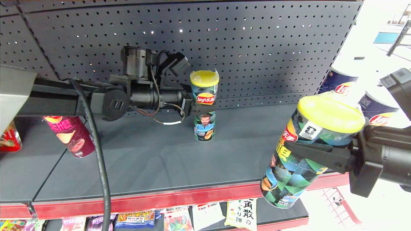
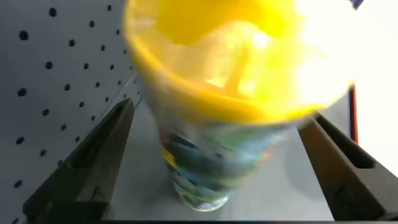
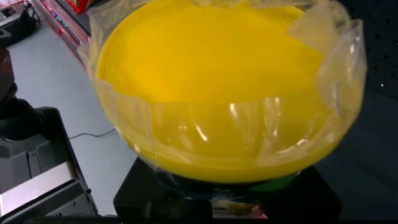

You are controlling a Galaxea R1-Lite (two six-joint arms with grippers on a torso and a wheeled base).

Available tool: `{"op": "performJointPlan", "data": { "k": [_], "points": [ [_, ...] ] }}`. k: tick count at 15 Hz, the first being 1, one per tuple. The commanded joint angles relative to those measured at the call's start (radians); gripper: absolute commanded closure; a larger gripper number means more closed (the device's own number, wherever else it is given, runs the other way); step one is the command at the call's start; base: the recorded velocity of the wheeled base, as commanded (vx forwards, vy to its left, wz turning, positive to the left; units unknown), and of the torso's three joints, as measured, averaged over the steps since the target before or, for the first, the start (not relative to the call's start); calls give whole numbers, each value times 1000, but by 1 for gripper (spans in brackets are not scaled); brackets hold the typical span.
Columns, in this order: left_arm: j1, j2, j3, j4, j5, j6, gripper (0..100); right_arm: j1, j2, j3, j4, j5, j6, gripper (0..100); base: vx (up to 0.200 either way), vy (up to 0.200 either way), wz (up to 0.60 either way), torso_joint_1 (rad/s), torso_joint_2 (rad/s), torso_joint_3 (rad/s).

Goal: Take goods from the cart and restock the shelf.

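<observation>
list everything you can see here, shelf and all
upright yellow-lidded chip can: 1, teal-patterned, mid-shelf near the back panel
tilted yellow-lidded chip can: 1, teal-patterned, over the shelf's front right edge
maroon chip can: 1, maroon, upright, shelf left
dark blue chip cans: 2, pale lids, shelf right rear
red packet: 1, far left
dark metal shelf: 1, grey, red front lip
perforated back panel: 1, grey, behind shelf
snack packets: several, mixed colours, lower shelf
left gripper: 1, black, open around upright can
right gripper: 1, black, shut on tilted can
</observation>
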Motion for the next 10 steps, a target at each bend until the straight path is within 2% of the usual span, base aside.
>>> {"op": "performJointPlan", "data": {
  "k": [1,4,7,8,10],
  "points": [
    [-2,32,-30,-1,2,-7,0,-2,0,-2,0,0,0,100,0,0,0,0,0,0],
    [-21,55,-74,-3,21,-40,0,-8,-2,-2,0,0,0,100,0,0,0,0,0,0],
    [-30,90,-131,-3,27,-55,0,-10,-2,-2,0,0,0,100,0,0,0,0,0,0],
    [-30,90,-127,0,24,-55,100,-10,-2,-2,0,0,0,100,0,0,0,0,0,0],
    [-36,90,-120,5,18,-56,100,-17,0,-2,0,2,0,100,0,0,0,0,0,0]
  ]
}}
